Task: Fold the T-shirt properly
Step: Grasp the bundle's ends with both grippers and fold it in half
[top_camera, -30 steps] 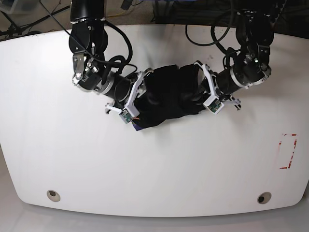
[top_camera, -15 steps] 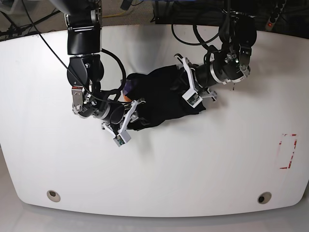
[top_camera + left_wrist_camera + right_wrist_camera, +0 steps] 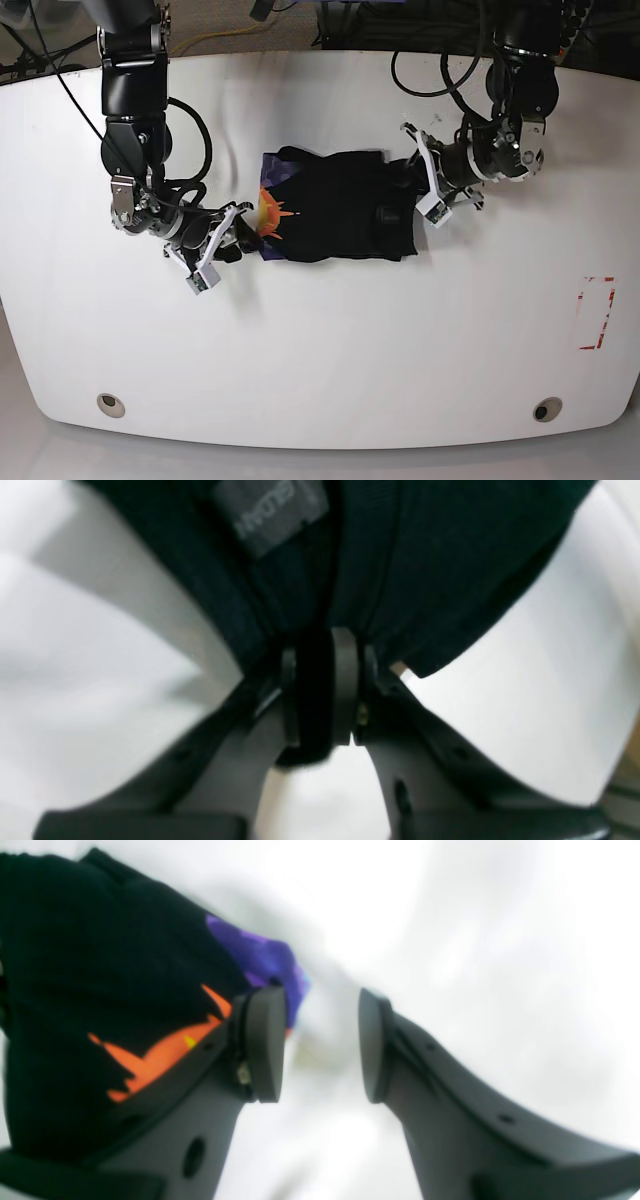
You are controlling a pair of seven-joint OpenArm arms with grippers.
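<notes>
Base view: one T-shirt (image 3: 335, 205), two claws; left claw (image 3: 322, 680) pinching shirt, right claw (image 3: 317, 1045) parted, empty.

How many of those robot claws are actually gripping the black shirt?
1. The left gripper is clamped on the T-shirt at its edge near the grey label. The right gripper stands open beside the purple patch, holding nothing.

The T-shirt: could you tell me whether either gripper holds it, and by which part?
The left gripper is clamped on a fold of the T-shirt near its grey label; the right gripper is open, holding nothing.
</notes>
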